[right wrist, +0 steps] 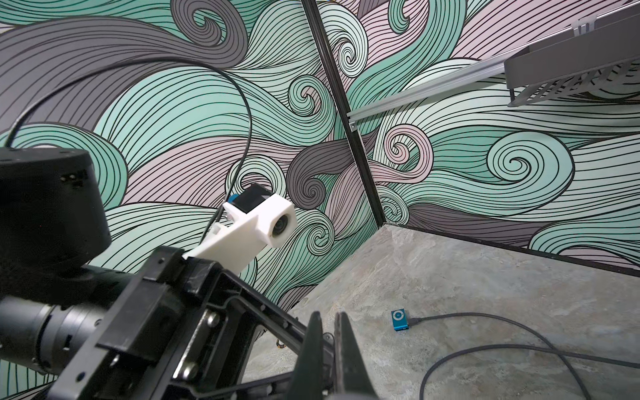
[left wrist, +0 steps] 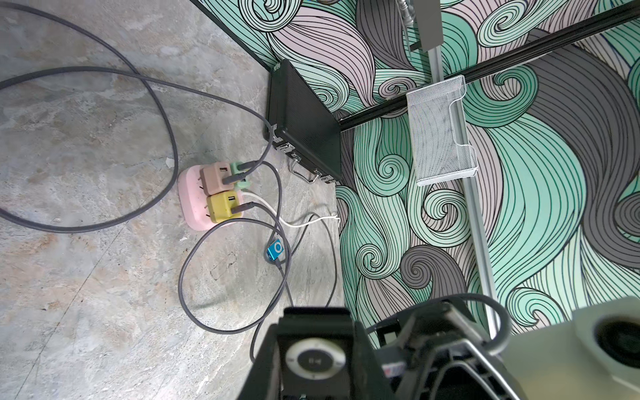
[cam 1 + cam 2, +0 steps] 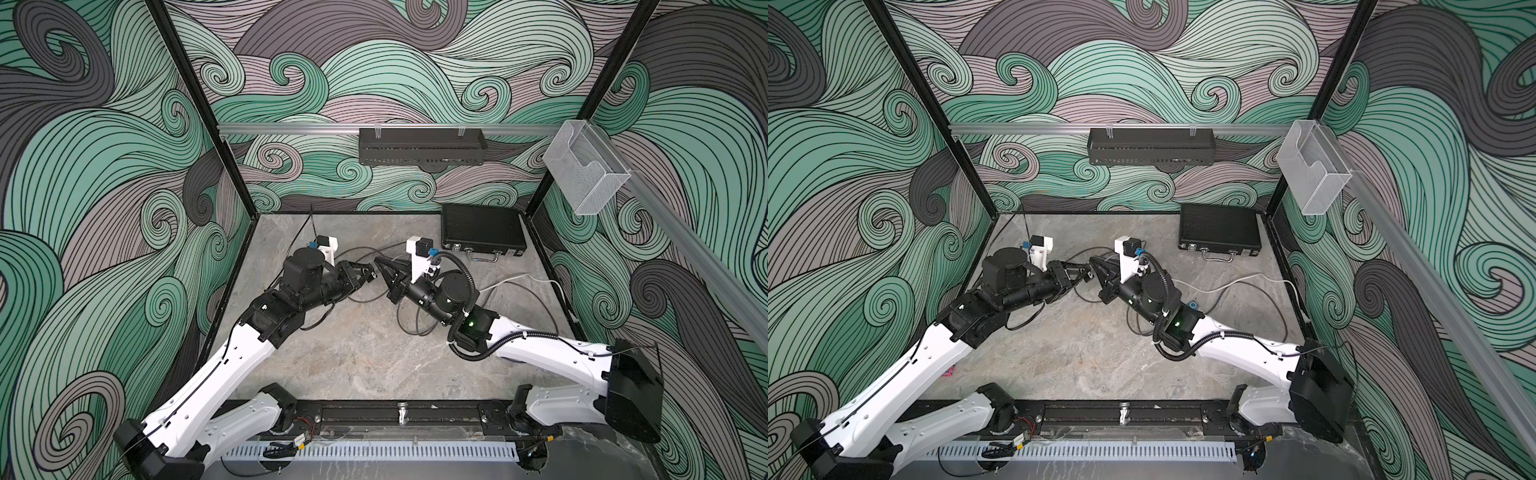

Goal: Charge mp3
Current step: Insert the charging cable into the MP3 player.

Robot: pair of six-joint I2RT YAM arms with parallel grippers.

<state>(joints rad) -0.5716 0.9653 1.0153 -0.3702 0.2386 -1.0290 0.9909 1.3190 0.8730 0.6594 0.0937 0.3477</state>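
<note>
A: While the left gripper (image 3: 368,272) is clamping the mp3 (image 2: 315,360) mid-frame in a top view, where is it pointing?

B: Straight at the right gripper (image 3: 378,262), just beside it. Those tips are pinching shut; whether they are holding anything, I cannot tell.

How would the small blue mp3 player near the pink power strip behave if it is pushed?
The blue mp3 player looks smaller than the yellow charger, so it is probably light. It lies flat and boxy, so it should slide, not roll. A grey cable seems attached and may drag it back.
</note>
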